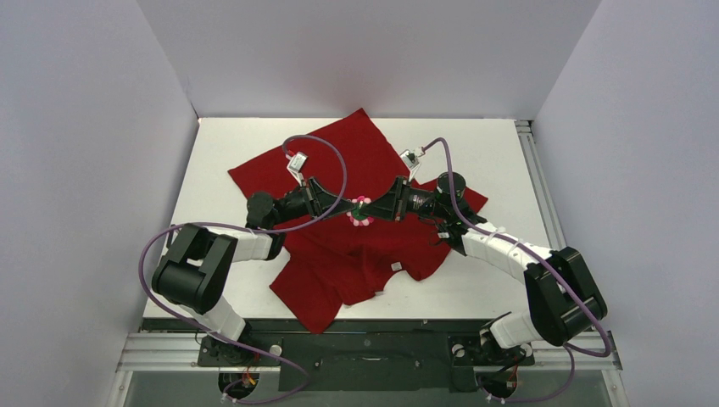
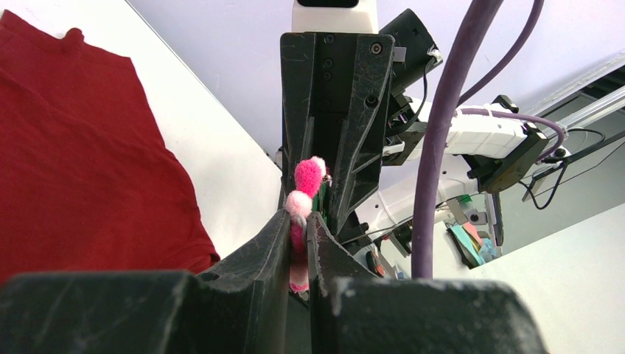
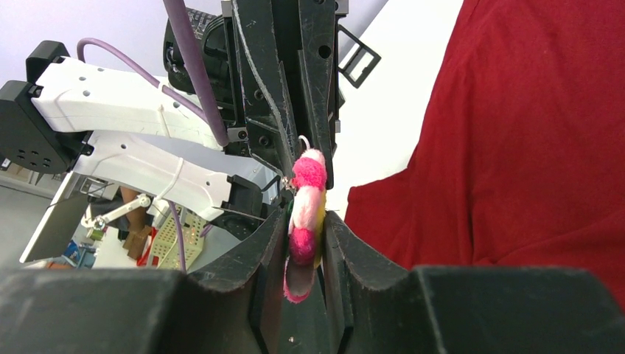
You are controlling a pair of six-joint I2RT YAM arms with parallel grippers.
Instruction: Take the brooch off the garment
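Meeting at the middle of the top view, the left gripper (image 1: 350,214) and right gripper (image 1: 374,212) were both at the brooch (image 1: 362,211), the left clamped on it and the right still part open around it. The pink flower sat between their fingertips, held above the crumpled red shirt (image 1: 339,263) on the white table (image 1: 220,153).

1. The shirt (image 1: 339,263) is plain dark red, without any pattern; its small tag (image 1: 395,266) is white.
2. The flower pin (image 1: 361,210) has strong pink and pale pink petals, with a little yellow and green.
3. The table (image 1: 500,161) is white.
4. The left arm (image 1: 246,248) and the right arm (image 1: 500,248) are black with white parts.
5. The cables (image 2: 435,147) are purple.
6. The walls (image 1: 85,127) are pale grey.
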